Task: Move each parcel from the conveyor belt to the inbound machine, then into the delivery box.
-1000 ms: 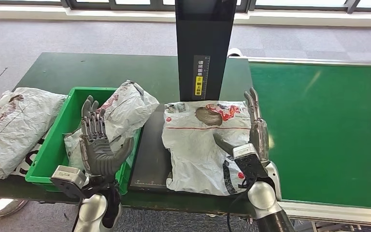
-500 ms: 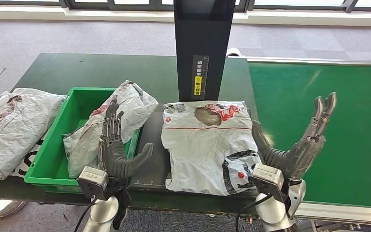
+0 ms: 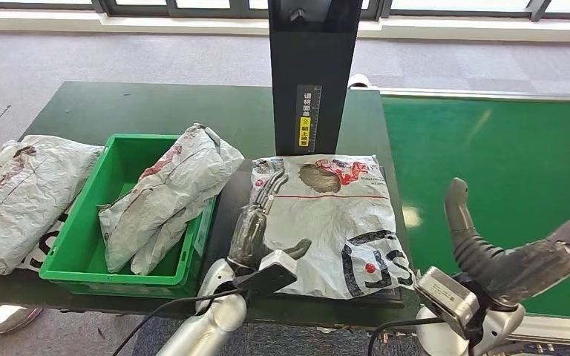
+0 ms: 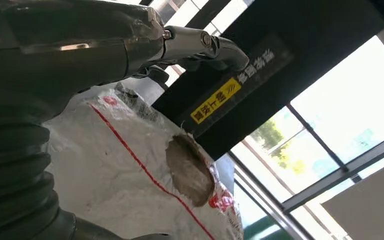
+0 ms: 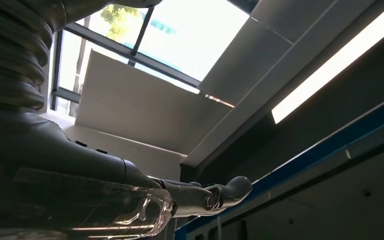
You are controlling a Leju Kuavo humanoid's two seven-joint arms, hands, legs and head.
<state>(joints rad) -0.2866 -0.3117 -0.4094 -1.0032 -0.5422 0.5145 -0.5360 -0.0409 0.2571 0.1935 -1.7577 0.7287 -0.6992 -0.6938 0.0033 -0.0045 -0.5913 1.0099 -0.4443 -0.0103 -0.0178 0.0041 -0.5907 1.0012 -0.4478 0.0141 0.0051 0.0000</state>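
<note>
Parcel (image 3: 325,222) — a white crumpled bag with a red line and a brown patch — lies flat on the dark plate of the inbound machine (image 3: 314,74), at the foot of its black column, near the middle of the table (image 3: 119,107). The left hand (image 3: 256,226) lies at the parcel's left edge, fingers stretched out toward the far side and thumb spread to the right; it rests on or just over the bag and grips nothing. The right hand (image 3: 516,248) hangs to the right, over the near part of the green conveyor belt (image 3: 490,163), fingers and thumb wide apart, well clear of the parcel.

Risk, as I judge it, lies in the one-sided approach. The bag looks thin and slack, so a push or a grip from the left alone could slide it right across the plate, or bunch it up rather than lift it. A pinch on loose film might also slip or tear near the brown patch.

The green box (image 3: 82,245) stands just left of the plate and already holds a second parcel (image 3: 167,200) leaning over its right wall — a low carry could catch on that one or knock it out. A third parcel (image 3: 18,196) lies on the table further left.
</note>
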